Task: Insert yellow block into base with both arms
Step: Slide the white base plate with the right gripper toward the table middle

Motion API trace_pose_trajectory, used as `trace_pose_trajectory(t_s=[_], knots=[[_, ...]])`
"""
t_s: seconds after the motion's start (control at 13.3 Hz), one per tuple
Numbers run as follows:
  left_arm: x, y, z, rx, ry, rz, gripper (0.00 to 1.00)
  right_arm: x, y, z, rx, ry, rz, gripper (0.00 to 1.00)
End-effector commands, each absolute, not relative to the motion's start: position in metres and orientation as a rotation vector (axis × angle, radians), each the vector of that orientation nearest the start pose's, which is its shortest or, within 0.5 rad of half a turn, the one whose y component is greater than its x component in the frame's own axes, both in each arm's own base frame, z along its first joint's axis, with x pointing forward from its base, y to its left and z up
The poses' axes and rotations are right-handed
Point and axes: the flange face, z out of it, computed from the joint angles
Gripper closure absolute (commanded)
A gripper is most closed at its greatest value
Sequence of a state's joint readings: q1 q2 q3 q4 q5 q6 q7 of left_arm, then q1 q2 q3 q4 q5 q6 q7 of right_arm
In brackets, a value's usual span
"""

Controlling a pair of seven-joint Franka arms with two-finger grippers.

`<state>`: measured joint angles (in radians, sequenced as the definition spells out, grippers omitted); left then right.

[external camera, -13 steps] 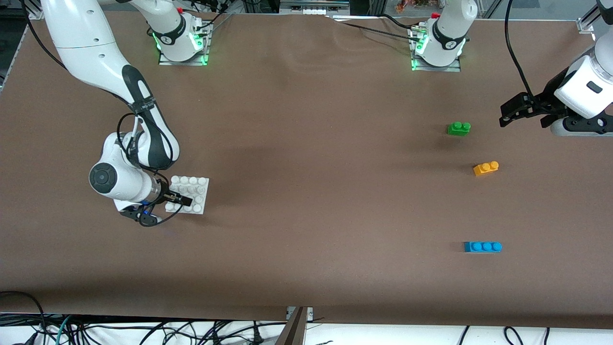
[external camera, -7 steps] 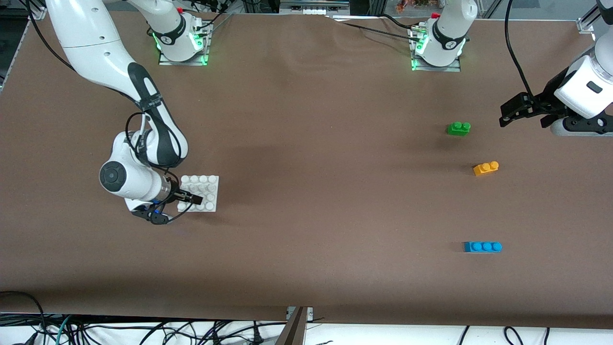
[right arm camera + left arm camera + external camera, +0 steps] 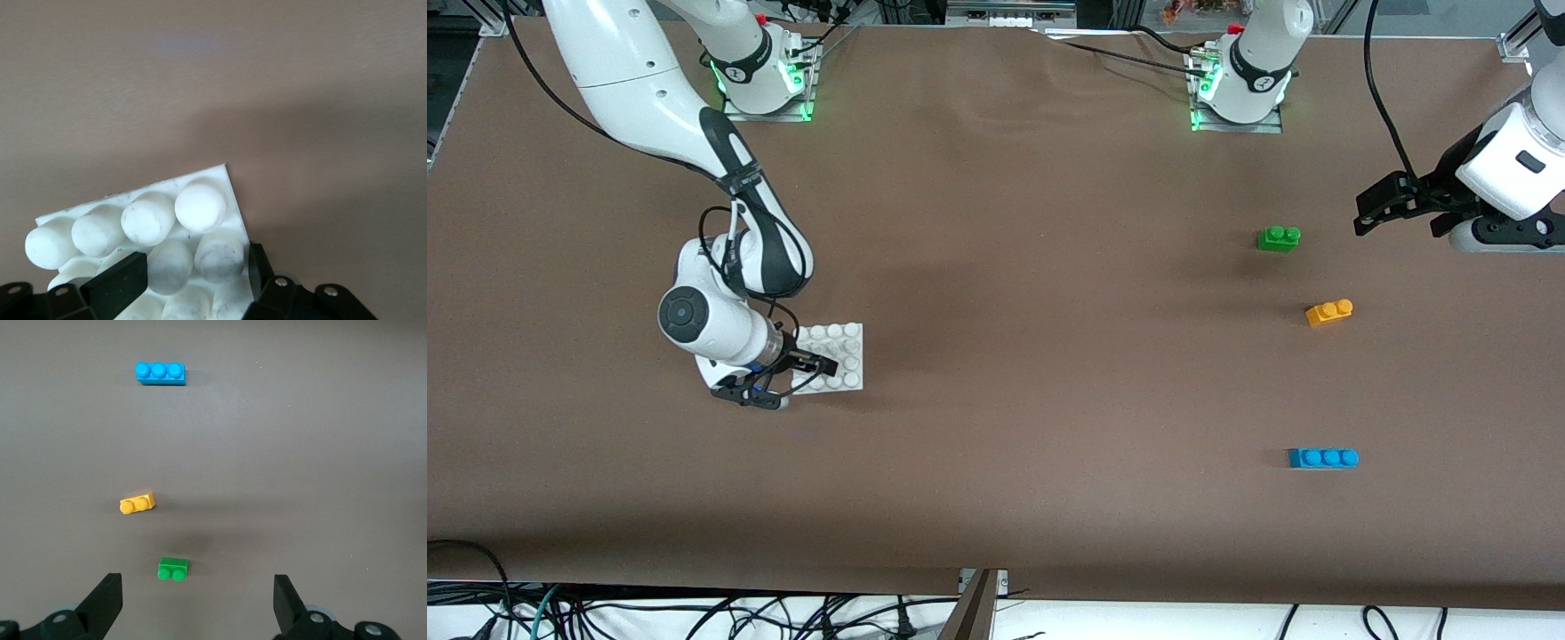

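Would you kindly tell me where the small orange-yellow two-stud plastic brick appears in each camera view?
Front view: the orange-yellow two-stud plastic brick lies on the brown table toward the left arm's end.
Left wrist view: it lies on the bare tabletop.
Right wrist view: not in it.
Shared landmark: in both it sits between the green two-stud brick and the blue three-stud brick.

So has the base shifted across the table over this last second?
Yes. Held in the shut right gripper, the base has travelled toward the left arm's end of the table, closing on the unmoved yellow block.
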<state>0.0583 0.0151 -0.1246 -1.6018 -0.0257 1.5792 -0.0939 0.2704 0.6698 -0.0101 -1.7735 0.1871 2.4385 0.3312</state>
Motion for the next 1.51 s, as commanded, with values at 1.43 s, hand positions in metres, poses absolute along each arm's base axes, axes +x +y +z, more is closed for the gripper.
trace_pose_trajectory(t_s=[1.43], knots=[[0.559,-0.040,0.608,-3.176,-0.018,0.060,0.00,0.546,0.443,0.139,-2.886,0.550,-0.073,0.29]])
